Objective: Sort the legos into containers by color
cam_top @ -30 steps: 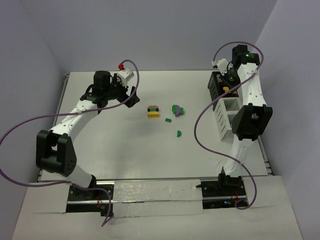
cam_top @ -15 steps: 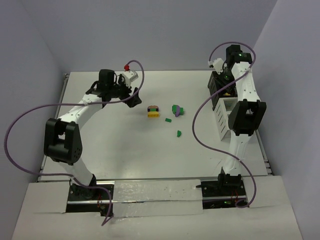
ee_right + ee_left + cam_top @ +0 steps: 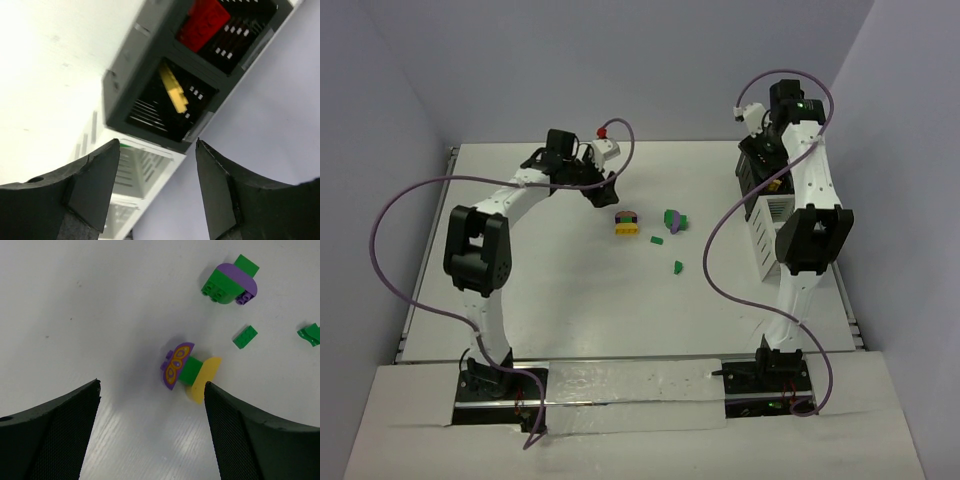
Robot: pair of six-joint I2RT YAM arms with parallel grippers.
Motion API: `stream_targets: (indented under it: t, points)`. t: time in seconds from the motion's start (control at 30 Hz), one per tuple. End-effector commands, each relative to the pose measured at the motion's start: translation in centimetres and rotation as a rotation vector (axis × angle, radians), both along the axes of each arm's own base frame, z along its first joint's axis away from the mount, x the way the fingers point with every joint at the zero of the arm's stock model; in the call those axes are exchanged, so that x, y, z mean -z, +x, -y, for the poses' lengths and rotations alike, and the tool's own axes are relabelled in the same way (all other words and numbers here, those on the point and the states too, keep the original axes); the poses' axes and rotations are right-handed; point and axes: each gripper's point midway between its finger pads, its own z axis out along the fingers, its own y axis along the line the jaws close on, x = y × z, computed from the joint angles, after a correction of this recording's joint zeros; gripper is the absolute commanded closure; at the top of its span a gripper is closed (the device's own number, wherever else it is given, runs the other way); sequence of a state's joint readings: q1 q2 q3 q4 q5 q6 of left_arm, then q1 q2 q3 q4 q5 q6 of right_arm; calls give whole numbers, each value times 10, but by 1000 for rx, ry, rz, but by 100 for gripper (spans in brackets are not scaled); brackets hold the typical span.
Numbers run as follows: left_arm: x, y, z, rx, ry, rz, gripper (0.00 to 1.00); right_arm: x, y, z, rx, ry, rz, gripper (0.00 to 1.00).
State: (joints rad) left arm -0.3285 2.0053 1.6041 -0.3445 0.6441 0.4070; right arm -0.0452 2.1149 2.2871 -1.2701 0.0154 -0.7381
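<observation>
The purple, green and yellow lego stack point(image 3: 187, 371) point(image 3: 627, 222) lies on the table just beyond my open left gripper point(image 3: 151, 386) point(image 3: 608, 188), close to its right finger point(image 3: 250, 435); nothing is between the jaws. Farther off lie a green-and-purple lego point(image 3: 230, 282) point(image 3: 673, 219) and small green legos point(image 3: 245, 336) point(image 3: 677, 266). My right gripper point(image 3: 157, 145) hangs open and empty over the containers point(image 3: 772, 238). Their black compartments hold a yellow lego point(image 3: 175, 92) and a red lego point(image 3: 202, 22).
The rack stands along the table's right edge, its black section point(image 3: 756, 172) at the far end and its white compartments point(image 3: 135, 170) nearer. Another green piece point(image 3: 311, 333) lies at the right edge of the left wrist view. Purple cables loop beside both arms.
My left arm has moved a little right to just left of the lego stack. My right gripper has opened above the black compartments and shifted slightly toward the far end.
</observation>
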Motion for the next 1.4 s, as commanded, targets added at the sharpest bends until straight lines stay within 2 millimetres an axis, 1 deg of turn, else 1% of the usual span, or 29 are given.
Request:
stream_targets:
  t: [0.0,0.03,0.07,0.1,0.13,0.17,0.2,0.23,0.27,0.3,0.37,0.43,0.57,0.6,0.7,0.77,0.87,0.97,1.07,1.23,1.3,1.37]
  points:
    - [1,0,30,77,36,41,10,-63,-14,-34,14,133,151,24]
    - [0,0,33,98,38,46,10,-66,-18,-40,18,159,153,21]
    - [6,-3,37,145,32,39,10,-69,-22,-47,29,195,153,12]
    - [4,-4,38,153,33,33,11,-69,-24,-52,22,212,148,11]
    - [10,-7,41,182,27,16,11,-71,-27,-55,34,237,148,9]
    - [5,-3,44,208,26,37,11,-72,-29,-59,39,258,143,8]
    - [7,-5,44,221,35,15,11,-72,-32,-63,39,282,133,8]
    - [17,-6,45,233,47,-12,10,-73,-35,-73,36,304,127,7]
    - [18,-6,47,250,50,-22,9,-74,-39,-82,33,330,118,6]
    - [17,-7,47,261,49,-23,7,-74,-42,-87,32,348,111,5]
    - [20,-13,46,310,62,-7,4,-66,-47,-91,35,365,82,5]
    - [27,-24,42,370,81,6,1,-61,-53,-93,30,368,60,3]
    - [33,-32,40,462,105,55,1,-61,-55,-96,21,379,47,1]
    - [37,-37,39,476,108,34,1,-61,-54,-97,21,383,45,1]
    - [46,-40,41,533,133,38,1,-58,-58,-104,16,418,20,0]
    - [53,-37,41,532,155,62,1,-57,-59,-108,16,445,11,0]
    - [63,-28,41,498,174,119,1,-59,-58,-114,28,480,16,0]
    - [69,-20,41,467,185,159,1,-59,-61,-120,34,518,4,0]
    - [70,-13,45,458,187,193,1,-57,-65,-124,39,543,-16,0]
    - [79,-12,50,444,200,202,1,-57,-68,-130,45,584,-23,0]
    - [76,-10,53,434,195,223,1,-57,-70,-133,49,610,-33,0]
    - [80,-16,56,451,199,220,1,-55,-74,-140,46,657,-62,0]
